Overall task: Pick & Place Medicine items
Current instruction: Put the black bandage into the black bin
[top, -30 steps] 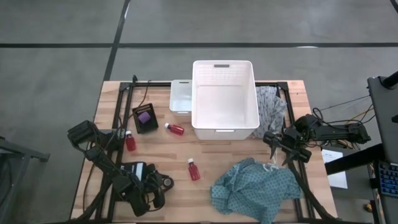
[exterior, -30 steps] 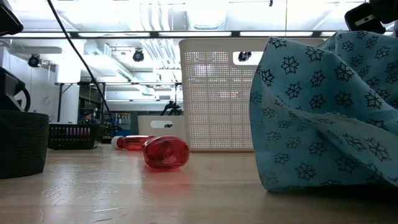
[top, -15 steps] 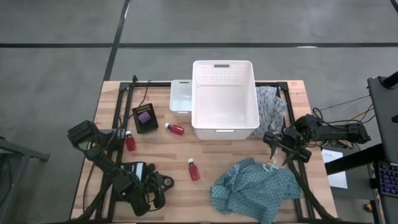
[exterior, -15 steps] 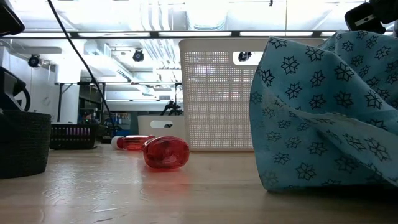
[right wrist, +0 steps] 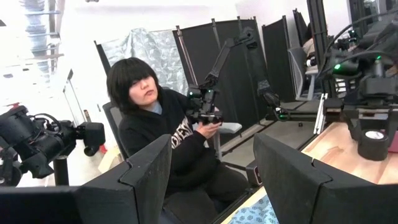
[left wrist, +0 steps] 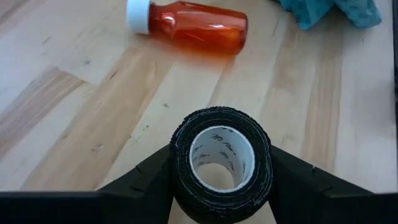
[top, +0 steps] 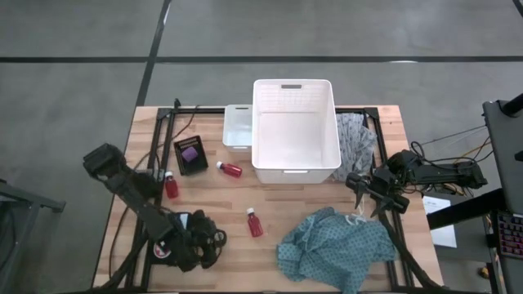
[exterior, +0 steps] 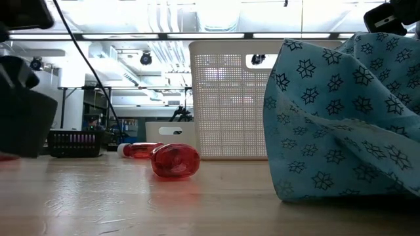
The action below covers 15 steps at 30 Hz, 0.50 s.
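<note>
At lower left of the high view, the left pincer grips a black tape roll above the counter. Three red bottles lie left of centre. At right, the right pincer stands partly open, empty, above the teal cloth.

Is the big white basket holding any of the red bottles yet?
No, the basket is empty; three bottles lie on the table.

One camera looks straight down on the whole tabletop. Another sits at tabletop height, facing the white basket; both show it. Wrist cameras look closely past their fingers.
</note>
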{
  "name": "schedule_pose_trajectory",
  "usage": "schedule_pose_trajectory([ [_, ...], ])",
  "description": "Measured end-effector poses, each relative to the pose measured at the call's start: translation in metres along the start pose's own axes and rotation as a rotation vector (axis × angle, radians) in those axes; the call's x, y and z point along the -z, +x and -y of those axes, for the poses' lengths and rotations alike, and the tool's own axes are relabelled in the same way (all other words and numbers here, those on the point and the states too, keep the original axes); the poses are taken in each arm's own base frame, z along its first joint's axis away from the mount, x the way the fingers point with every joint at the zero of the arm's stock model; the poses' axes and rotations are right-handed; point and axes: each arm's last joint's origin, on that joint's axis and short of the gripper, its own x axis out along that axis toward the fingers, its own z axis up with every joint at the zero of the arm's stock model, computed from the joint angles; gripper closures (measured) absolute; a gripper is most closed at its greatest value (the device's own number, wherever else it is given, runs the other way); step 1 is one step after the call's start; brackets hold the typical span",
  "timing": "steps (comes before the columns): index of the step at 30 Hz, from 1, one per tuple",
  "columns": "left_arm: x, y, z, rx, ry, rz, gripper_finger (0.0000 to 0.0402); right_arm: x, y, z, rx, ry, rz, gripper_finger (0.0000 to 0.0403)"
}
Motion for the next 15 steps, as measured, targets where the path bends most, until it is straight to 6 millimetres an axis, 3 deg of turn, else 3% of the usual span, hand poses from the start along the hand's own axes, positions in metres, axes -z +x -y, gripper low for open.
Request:
schedule_pose_trajectory([
  [7,-0.037,-0.019,-0.024,0.014,-0.161,-0.149,0.0192,0.000,0.000,0.000,0.000,0.000,0.000,0.0179],
  [15,-0.079,-0.042,-0.069,-0.022,-0.351,-0.266,0.0192,0.000,0.000,0.000,0.000,0.000,0.000,0.0179],
])
